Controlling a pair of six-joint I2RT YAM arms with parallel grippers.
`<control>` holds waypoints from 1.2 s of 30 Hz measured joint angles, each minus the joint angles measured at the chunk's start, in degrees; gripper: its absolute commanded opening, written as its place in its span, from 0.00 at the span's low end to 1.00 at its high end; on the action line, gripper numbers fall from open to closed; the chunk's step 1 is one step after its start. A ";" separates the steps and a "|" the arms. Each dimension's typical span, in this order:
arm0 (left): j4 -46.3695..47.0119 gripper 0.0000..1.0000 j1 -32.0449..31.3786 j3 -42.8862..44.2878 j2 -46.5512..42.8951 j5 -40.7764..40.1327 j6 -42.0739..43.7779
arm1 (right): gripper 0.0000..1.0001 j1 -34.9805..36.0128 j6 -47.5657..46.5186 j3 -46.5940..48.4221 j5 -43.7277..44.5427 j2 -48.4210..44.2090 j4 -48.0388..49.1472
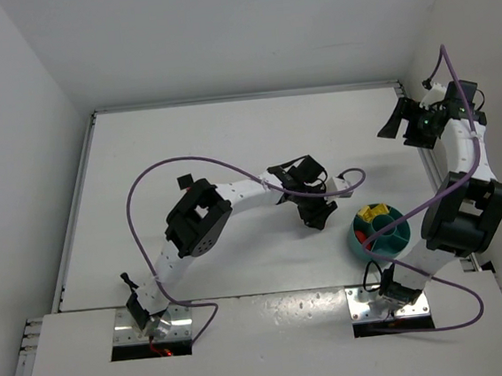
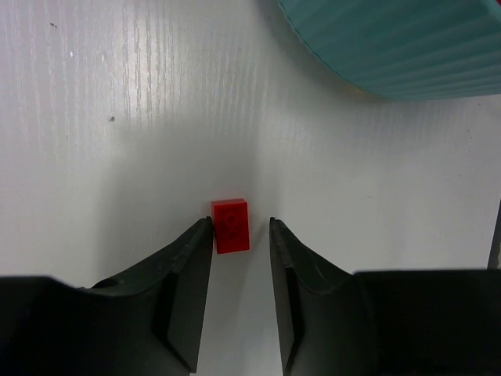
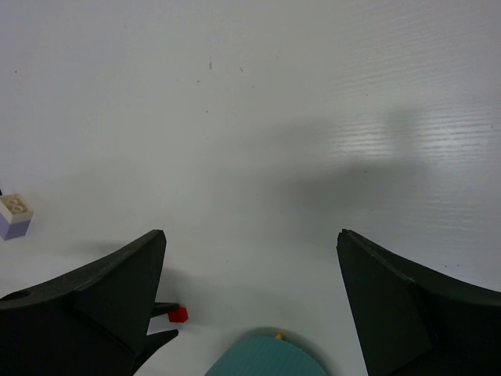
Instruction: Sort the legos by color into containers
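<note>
A small red brick (image 2: 230,225) lies flat on the white table between the fingertips of my left gripper (image 2: 239,222). The left finger touches its side and the right finger stands a little apart, so the jaws are open around it. In the top view this gripper (image 1: 316,219) points down just left of the round teal bowl (image 1: 359,241). Yellow bricks (image 1: 375,213) lie in the bowl's far compartment. The right wrist view shows the red brick (image 3: 178,315), the bowl's rim (image 3: 266,359) and a lavender brick (image 3: 14,216). My right gripper (image 3: 250,233) is wide open and empty, at the far right (image 1: 394,123).
The teal bowl's ribbed outer wall (image 2: 391,47) stands close ahead and to the right of the left gripper. Purple cables (image 1: 156,175) loop over the table. A raised rim (image 1: 242,98) bounds the table at the back and sides.
</note>
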 measured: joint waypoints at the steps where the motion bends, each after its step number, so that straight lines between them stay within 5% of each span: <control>1: 0.13 0.41 0.00 -0.07 0.00 -0.07 0.00 | 0.91 0.00 -0.02 0.00 0.00 0.00 -0.02; 29: 9.79 0.27 -2.03 -5.95 -1.92 -6.84 -4.52 | 0.91 0.00 -0.42 -0.39 0.96 0.00 -0.07; 36: 13.94 0.13 -3.10 -10.19 -3.96 -9.90 -4.26 | 0.91 0.00 -0.39 -0.39 0.92 -0.02 -0.07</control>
